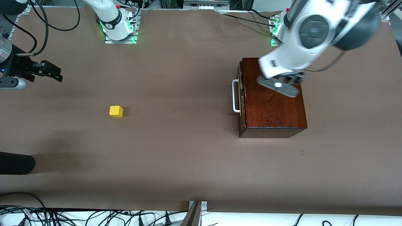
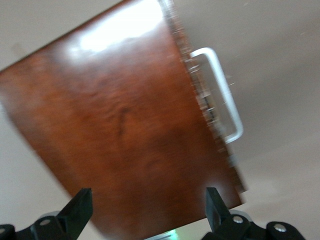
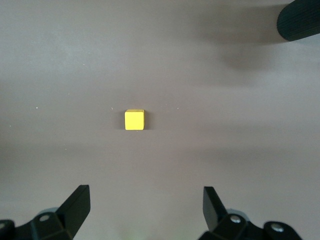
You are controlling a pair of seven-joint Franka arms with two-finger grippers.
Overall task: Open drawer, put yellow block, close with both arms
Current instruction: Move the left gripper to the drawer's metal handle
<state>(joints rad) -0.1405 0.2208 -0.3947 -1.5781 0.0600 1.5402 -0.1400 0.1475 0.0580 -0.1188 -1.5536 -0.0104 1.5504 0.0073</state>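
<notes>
**Drawer shut, block untouched**

The left gripper (image 2: 145,212) hangs spread and empty over the box (image 1: 273,97); its drawer (image 1: 241,94) is shut, and the rigid handle (image 1: 235,95) looks like the hold. The right gripper (image 3: 145,210), released, hovers with the block (image 3: 134,120) ahead of its fingers: probably light and hard, best pinched across flat faces.

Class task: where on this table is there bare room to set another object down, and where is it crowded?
Bare brown table stretches between the yellow block and the drawer handle. Crowded: the left gripper hangs open over the box; the right gripper, also open, waits over the block's end.

Bare table (image 1: 188,150) around yellow block (image 1: 116,111); box (image 1: 273,103) well apart.
</notes>
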